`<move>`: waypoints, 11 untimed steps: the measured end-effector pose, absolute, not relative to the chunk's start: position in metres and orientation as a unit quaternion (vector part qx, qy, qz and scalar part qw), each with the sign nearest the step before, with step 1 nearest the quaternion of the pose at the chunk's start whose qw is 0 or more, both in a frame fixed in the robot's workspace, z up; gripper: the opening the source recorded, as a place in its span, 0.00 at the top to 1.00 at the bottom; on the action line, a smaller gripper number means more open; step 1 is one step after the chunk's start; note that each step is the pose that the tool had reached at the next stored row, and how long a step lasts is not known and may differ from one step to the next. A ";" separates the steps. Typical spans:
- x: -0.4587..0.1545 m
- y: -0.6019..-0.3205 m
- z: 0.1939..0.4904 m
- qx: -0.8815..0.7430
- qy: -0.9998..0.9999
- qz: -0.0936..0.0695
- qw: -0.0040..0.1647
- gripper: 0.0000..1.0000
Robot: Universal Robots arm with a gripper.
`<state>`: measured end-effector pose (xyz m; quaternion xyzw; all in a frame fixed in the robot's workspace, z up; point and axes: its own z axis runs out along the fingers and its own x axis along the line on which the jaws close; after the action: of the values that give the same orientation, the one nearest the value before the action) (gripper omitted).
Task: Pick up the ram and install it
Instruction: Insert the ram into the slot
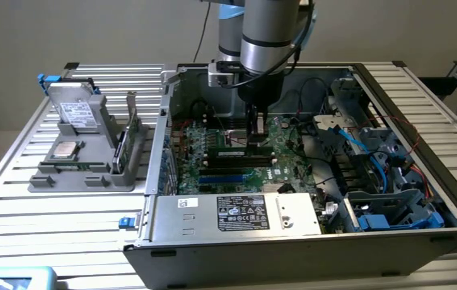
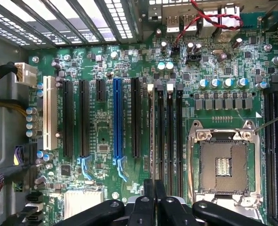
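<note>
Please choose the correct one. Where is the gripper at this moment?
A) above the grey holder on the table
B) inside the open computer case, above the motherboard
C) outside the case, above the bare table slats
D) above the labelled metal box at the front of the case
B: the gripper hangs inside the open computer case, low over the green motherboard near its long black slots.

Silver-grey robot arm reaches down into an open dark-grey metal computer case on a slatted aluminium table. Its black gripper, fingers closed, sits low over the green motherboard, right by the long black memory slots. On the exterior view's left, a grey plastic holder tray carries a square silver processor chip; a silver labelled power-supply box is at the case front.
</note>
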<state>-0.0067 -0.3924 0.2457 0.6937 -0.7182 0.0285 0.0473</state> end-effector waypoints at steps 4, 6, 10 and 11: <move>-0.007 -0.392 0.243 0.694 -0.718 0.029 0.047 0.88; -0.007 -0.392 0.242 0.694 -0.718 0.029 0.047 0.88; -0.007 -0.392 0.240 0.694 -0.718 0.028 0.047 0.88; -0.007 -0.392 0.240 0.694 -0.718 0.028 0.047 0.88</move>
<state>-0.0068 -0.3923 0.2401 0.6937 -0.7182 0.0282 0.0470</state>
